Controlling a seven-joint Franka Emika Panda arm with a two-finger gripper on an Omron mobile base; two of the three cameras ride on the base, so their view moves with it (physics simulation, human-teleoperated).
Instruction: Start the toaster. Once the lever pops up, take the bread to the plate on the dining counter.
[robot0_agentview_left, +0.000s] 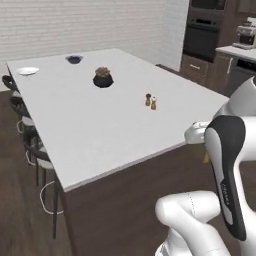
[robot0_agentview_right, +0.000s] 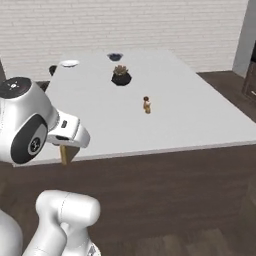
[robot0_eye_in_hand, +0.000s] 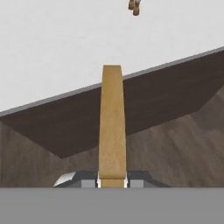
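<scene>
Your fingers (robot0_eye_in_hand: 112, 183) are pinching the bread (robot0_eye_in_hand: 112, 127) by its lower edge, so the tan slice is standing edge-on and rising straight up the middle of the hand view. In the right base view you are seeing that same slice (robot0_agentview_right: 65, 154) hanging just under the white hand, in front of the near edge of the dining counter (robot0_agentview_right: 200, 120). In the left base view only a sliver of it (robot0_agentview_left: 206, 157) is peeking out beside the arm.

Past the slice, the white tabletop (robot0_agentview_left: 100, 130) is stretching away from you. Two small brown shakers (robot0_agentview_left: 150, 101) are standing close together near its middle. Farther back a dark pot with a plant (robot0_agentview_left: 102, 78) is sitting, and beyond it a small dark bowl (robot0_agentview_left: 74, 59). The plate (robot0_agentview_left: 28, 71) is lying at the far left corner of the tabletop, well apart from the bread, and you are seeing it again at the far end in the right base view (robot0_agentview_right: 69, 63). Dark stools (robot0_agentview_left: 30, 145) are lining the tabletop's left side.
</scene>
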